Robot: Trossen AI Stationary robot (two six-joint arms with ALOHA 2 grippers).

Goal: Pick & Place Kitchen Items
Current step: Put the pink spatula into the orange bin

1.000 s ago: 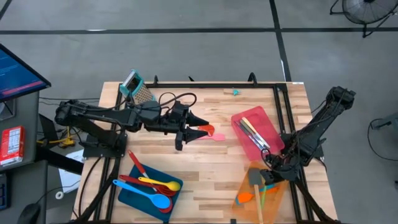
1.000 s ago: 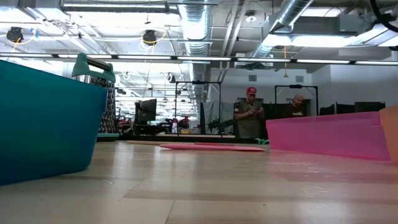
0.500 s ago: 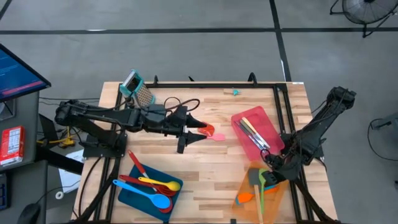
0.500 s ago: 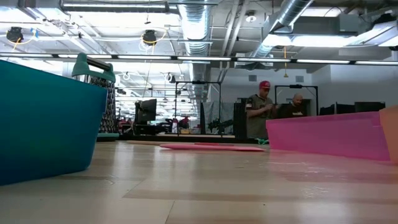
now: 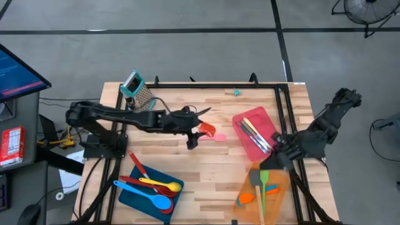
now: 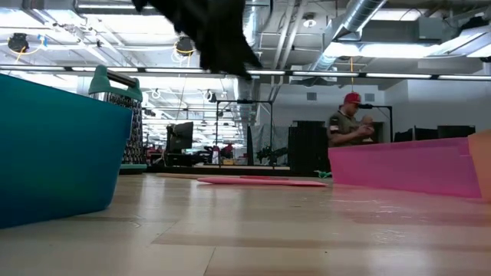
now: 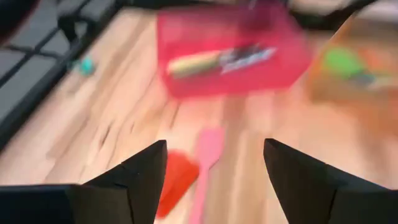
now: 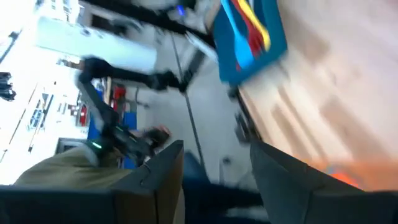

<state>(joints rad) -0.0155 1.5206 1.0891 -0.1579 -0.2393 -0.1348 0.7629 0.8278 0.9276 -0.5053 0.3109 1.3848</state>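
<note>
My left fingers (image 5: 199,125) are spread apart and grasp nothing. They hang over the middle of the table (image 5: 212,169), directly beside the two items lying loose there. The red spatula (image 5: 206,130) and the pink spatula (image 5: 220,137) lie flat on the wood, touching or nearly touching each other; in the left wrist view they lie between my two finger tips. The red tray (image 5: 250,150) stands to their right and holds several long-handled utensils (image 5: 255,132). The orange tray (image 5: 278,197), near the front right edge, holds a green turner (image 5: 263,186). The blue tray (image 5: 128,194), at the front left, holds red, yellow and blue spoons (image 5: 153,187). My right fingers (image 5: 270,164) are over the gap between the red and orange trays; they are parted and carry nothing.
</note>
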